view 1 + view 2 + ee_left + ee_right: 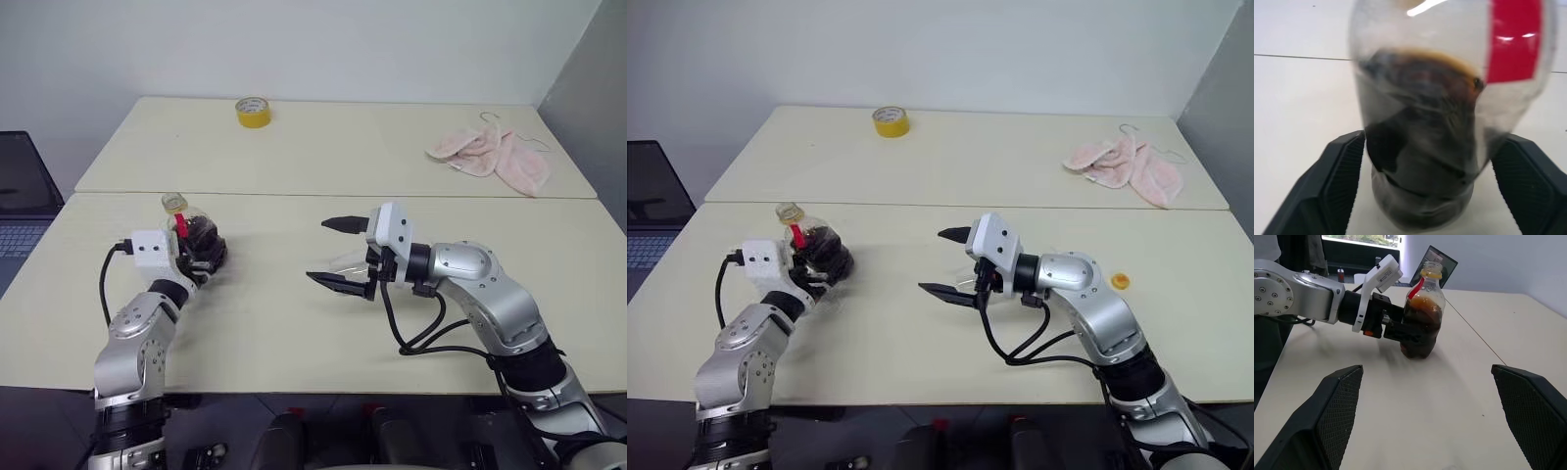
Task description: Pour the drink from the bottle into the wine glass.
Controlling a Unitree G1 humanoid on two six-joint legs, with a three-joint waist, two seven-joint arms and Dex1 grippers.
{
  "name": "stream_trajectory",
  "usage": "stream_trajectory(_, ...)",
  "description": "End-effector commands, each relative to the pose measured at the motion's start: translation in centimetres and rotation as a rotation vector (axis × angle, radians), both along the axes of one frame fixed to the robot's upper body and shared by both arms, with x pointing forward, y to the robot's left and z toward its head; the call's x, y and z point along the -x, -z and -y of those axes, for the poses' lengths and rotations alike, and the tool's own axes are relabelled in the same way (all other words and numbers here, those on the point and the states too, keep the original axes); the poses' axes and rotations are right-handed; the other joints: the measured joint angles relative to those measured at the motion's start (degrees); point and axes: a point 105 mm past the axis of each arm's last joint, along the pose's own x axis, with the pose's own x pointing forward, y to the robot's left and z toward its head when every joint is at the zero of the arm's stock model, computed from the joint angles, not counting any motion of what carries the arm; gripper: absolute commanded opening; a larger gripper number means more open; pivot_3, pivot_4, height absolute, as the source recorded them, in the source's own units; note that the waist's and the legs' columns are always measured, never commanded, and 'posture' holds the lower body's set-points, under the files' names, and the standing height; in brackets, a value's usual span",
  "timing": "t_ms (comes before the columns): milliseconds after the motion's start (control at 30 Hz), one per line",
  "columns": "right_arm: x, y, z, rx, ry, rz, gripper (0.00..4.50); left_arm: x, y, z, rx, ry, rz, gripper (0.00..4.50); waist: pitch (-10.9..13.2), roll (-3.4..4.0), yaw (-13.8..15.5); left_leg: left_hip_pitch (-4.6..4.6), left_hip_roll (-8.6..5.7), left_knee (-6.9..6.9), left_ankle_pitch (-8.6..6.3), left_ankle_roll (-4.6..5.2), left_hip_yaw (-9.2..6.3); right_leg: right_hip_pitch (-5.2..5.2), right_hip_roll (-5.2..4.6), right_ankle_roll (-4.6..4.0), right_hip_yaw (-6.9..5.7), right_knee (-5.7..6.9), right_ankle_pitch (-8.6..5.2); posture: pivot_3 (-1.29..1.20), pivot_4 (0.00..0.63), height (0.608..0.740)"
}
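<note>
While the bottle [198, 238] stands upright on the counter [294, 323] at left, left gripper [203, 257] brackets it, fingers spread off its sides. Right gripper [340, 254] mid-counter, gaping wide, holding nothing. Wine glass [350, 262] lies behind it.

Clear glossy plastic bottle [1421, 318]; matt smooth counter [294, 323]; textured matt black fingers [1327, 186]; soft pink cloth [490, 157].

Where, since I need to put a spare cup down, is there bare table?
Bare: the near table between the bottle and the right gripper, and its front edge between the arms. The far table is free between the tape roll and the pink cloth. Crowded: around the bottle and left gripper.
</note>
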Motion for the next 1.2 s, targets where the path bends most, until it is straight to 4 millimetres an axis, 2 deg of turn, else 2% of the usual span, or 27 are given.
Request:
stream_trajectory(33, 0.3, -1.3, 0.2, -0.027, -0.014, 0.047, 4.50, 0.5, -1.8, -0.2, -0.003, -0.007, 0.067, 4.02, 0.0, 0.00, 0.0, 0.00, 0.00, 0.00, 0.00, 0.00, 0.00, 0.00, 0.00, 0.00, 0.00, 0.00, 0.00, 0.00, 0.150, 0.740)
stream_trajectory(200, 0.4, -1.3, 0.3, -0.023, -0.019, 0.050, 4.50, 1.2, -2.1, 0.3, -0.022, 0.012, 0.080, 4.02, 0.0, 0.00, 0.0, 0.00, 0.00, 0.00, 0.00, 0.00, 0.01, 0.00, 0.00, 0.00, 0.01, 0.00, 0.00, 0.00, 0.150, 0.740)
stream_trajectory(300, 0.5, -1.4, 0.5, -0.022, -0.019, 0.052, 4.50, 1.7, -2.0, 0.1, -0.037, 0.001, 0.082, 4.47, 0.0, 0.00, 0.0, 0.01, 0.00, 0.00, 0.00, 0.00, 0.01, 0.00, 0.00, 0.00, 0.01, 0.00, 0.00, 0.00, 0.150, 0.740)
stream_trajectory(600, 0.9, -1.4, 1.4, -0.015, 0.000, 0.055, 4.50, 3.9, -1.2, -0.6, -0.007, -0.046, 0.072, 4.47, 0.0, -0.02, 0.0, 0.00, 0.01, -0.01, -0.01, 0.02, 0.02, 0.01, 0.00, 0.00, 0.02, -0.02, 0.00, 0.00, 0.150, 0.740)
stream_trajectory(767, 1.0, -0.8, 3.4, 0.068, 0.047, 0.074, 4.50, 6.8, 0.8, 3.2, -0.058, 0.209, -0.063, 4.47, 0.0, -0.01, 0.0, 0.02, 0.01, -0.03, -0.02, 0.04, 0.04, 0.04, 0.00, 0.00, 0.05, -0.04, 0.00, 0.00, 0.150, 0.740)
stream_trajectory(900, -0.1, 1.9, 6.1, 0.295, 0.169, 0.167, 4.50, 8.1, 0.9, 6.0, -0.068, 0.404, -0.132, 4.47, 0.0, -0.02, 0.5, 0.02, -0.01, -0.02, -0.12, 0.21, -0.02, 0.07, -0.02, 0.00, -0.03, -0.03, -0.01, 0.00, 0.150, 0.740)
stream_trajectory(1033, -2.0, 3.4, 7.8, 0.443, 0.301, 0.251, 4.50, 8.2, 0.4, 7.7, -0.159, 0.559, -0.174, 4.47, 0.0, -0.02, 0.5, 0.11, 0.01, -0.05, -0.11, 0.21, 0.05, 0.10, 0.03, -0.01, 0.02, 0.00, -0.01, 0.00, 0.150, 0.740)
stream_trajectory(1200, -3.3, 4.4, 8.3, 0.557, 0.363, 0.350, 4.50, 7.9, -1.2, 8.9, -0.311, 0.751, -0.180, 4.47, 0.0, 0.00, 0.4, 0.10, 0.06, -0.09, 0.01, -0.01, 0.15, 0.06, 0.08, -0.01, 0.08, -0.01, -0.01, 0.00, 0.150, 0.740)
